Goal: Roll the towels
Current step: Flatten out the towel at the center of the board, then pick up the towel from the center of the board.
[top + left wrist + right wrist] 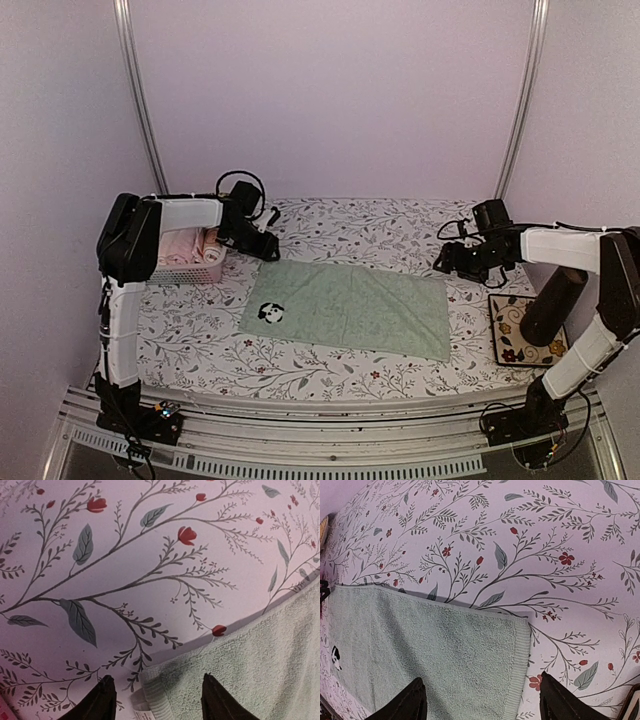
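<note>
Your left pincer [157, 677] hung open over a far corner of the mint green towel [345, 308] (spread flat on the floral tabletop [400, 225]). Your right pincer [480, 677] stood open above the other.

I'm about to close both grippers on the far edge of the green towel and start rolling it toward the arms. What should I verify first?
1. The green towel lies flat and unrolled: ok.
2. The left gripper is open, with the towel's far-left corner between its fingers: ok.
3. The right gripper is open and straddles the towel's right edge near the far corner: ok.
4. Fingertips low enough to catch the cloth: not yet, the right gripper is too high.
5. Nothing lies on the towel: ok.
6. The pink towel sits in the white basket, off the roll path: ok.
</note>
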Controlling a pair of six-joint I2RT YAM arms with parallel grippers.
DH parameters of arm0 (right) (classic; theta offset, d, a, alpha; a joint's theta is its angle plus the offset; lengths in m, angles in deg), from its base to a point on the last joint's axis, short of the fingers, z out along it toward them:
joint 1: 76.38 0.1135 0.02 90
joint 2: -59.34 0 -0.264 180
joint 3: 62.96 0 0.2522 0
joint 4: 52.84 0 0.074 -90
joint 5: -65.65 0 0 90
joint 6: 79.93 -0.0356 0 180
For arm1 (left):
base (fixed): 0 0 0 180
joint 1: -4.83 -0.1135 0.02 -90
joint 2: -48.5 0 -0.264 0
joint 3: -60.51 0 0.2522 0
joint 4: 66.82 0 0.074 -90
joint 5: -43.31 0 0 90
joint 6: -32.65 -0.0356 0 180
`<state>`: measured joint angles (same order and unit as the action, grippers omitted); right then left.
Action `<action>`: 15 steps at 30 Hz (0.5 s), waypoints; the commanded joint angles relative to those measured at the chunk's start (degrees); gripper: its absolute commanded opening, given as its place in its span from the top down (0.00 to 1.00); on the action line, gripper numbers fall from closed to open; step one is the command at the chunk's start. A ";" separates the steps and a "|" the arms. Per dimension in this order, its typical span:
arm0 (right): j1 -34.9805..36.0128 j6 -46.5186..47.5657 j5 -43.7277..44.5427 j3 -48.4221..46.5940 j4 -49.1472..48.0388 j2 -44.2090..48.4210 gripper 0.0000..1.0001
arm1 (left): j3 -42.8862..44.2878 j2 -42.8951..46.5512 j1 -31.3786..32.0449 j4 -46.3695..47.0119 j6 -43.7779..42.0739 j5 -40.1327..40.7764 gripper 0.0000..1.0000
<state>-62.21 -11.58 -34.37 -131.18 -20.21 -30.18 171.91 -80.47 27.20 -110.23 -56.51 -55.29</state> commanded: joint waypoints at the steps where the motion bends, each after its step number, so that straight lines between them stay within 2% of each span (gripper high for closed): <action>1: -0.02 0.62 0.57 -0.23 -1.25 -2.37 0.22 | -0.59 0.86 -0.61 -1.03 2.15 -2.85 0.43; 5: -0.02 0.26 1.70 0.34 -1.84 -3.64 0.21 | -1.16 0.08 -1.21 -1.13 2.47 -4.48 0.53; 15: -0.46 -0.54 3.98 0.33 -2.48 -7.07 0.21 | -3.99 -0.09 -2.15 0.92 2.93 -8.80 0.62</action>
<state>-62.23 -11.78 -31.31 -130.88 -21.30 -34.31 169.18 -80.47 25.94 -110.14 -54.08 -61.39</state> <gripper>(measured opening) 0.793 0.398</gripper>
